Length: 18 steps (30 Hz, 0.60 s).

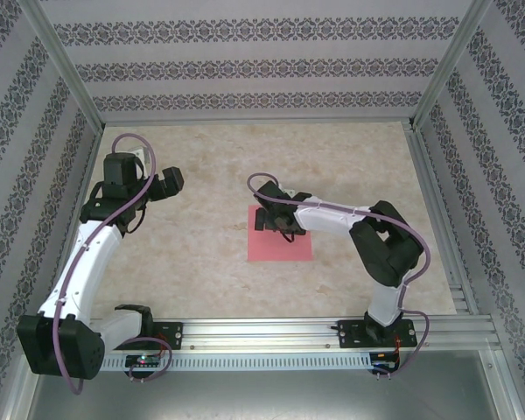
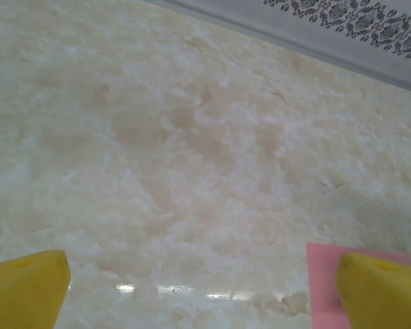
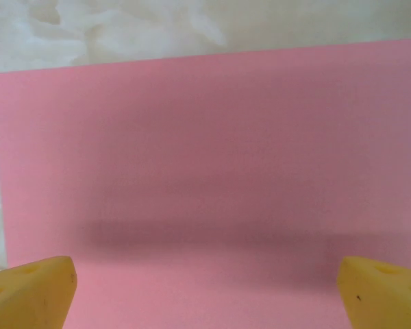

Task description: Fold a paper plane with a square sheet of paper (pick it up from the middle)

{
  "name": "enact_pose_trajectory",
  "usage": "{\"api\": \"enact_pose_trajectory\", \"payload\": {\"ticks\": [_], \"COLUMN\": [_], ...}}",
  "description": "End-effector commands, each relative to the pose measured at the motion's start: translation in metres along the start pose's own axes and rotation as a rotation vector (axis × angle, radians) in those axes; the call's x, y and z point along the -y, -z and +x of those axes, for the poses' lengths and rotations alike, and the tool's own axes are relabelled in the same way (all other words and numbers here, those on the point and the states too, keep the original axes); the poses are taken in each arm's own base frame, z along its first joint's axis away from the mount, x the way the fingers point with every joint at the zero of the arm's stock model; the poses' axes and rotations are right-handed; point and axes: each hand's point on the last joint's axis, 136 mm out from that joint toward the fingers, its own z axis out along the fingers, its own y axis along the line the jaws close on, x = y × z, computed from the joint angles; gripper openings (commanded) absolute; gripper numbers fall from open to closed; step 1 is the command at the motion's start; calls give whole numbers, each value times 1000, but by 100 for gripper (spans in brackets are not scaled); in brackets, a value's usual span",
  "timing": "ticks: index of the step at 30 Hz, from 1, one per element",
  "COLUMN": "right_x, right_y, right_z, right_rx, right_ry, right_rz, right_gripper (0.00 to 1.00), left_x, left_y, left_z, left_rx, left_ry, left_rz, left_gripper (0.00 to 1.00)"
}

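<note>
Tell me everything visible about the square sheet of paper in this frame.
The square sheet of paper is plain pink, thin and matte, lying flat and unfolded on the marbled table, near its middle. No creases show. The open right gripper is low over its far half, casting a shadow; whether it touches the sheet cannot be told.

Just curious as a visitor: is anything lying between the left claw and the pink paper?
No. The top view shows bare tabletop between the left claw and the square sheet of paper; the left wrist view agrees.
</note>
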Motion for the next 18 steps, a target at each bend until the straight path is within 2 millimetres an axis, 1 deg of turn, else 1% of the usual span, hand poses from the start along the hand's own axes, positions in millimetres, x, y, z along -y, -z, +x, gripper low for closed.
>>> {"api": "enact_pose_trajectory", "payload": {"ticks": [1, 5, 8, 14, 16, 18], "right_x": [-5, -2, -4, -18, -20, -25], "right_y": [-8, -23, -32, -53, -52, -41], "right_z": [0, 3, -2, -11, -18, -26], "right_rx": [-19, -48, -37, -52, -61, -65], "right_ry": [2, 12, 64, 195, 198, 200], "right_rz": [8, 34, 40, 32, 39, 23], "right_gripper": [98, 98, 98, 98, 97, 95], "left_x": [4, 3, 2, 1, 2, 2], "left_y": [-7, -11, -13, -17, -18, -18], "left_z": [4, 6, 7, 9, 10, 11], "left_rx": [-12, -24, -35, -55, -60, -62], "left_ry": [-8, -7, -6, -2, -3, -4], "left_rz": [23, 18, 16, 10, 13, 15], "left_gripper": [100, 100, 100, 100, 100, 100]}}
